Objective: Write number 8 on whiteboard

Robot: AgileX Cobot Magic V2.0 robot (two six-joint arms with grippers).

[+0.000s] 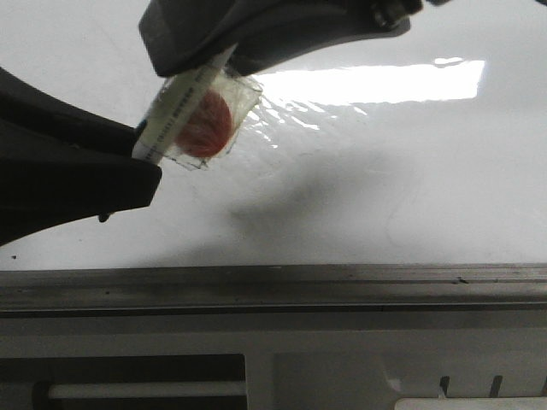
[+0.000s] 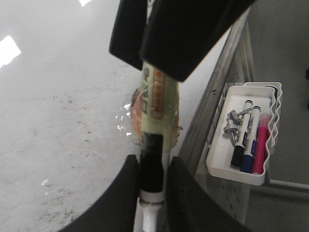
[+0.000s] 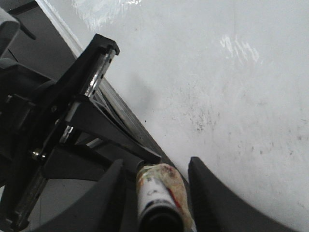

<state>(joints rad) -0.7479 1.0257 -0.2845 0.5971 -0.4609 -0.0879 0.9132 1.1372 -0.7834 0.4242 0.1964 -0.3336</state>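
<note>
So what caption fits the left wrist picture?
End effector gripping a wrapped marker over the whiteboard, pen tray alongside.

One whiteboard (image 1: 410, 188); one tape-wrapped marker (image 2: 155, 125) between two grippers; one white tray (image 2: 219, 164) holding three markers (image 2: 248, 140) and one metal clip (image 2: 232, 124).

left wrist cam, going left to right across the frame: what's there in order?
whiteboard → marker held in the left gripper → grey edge rail → white tray with black marker, blue marker, pink marker.
</note>
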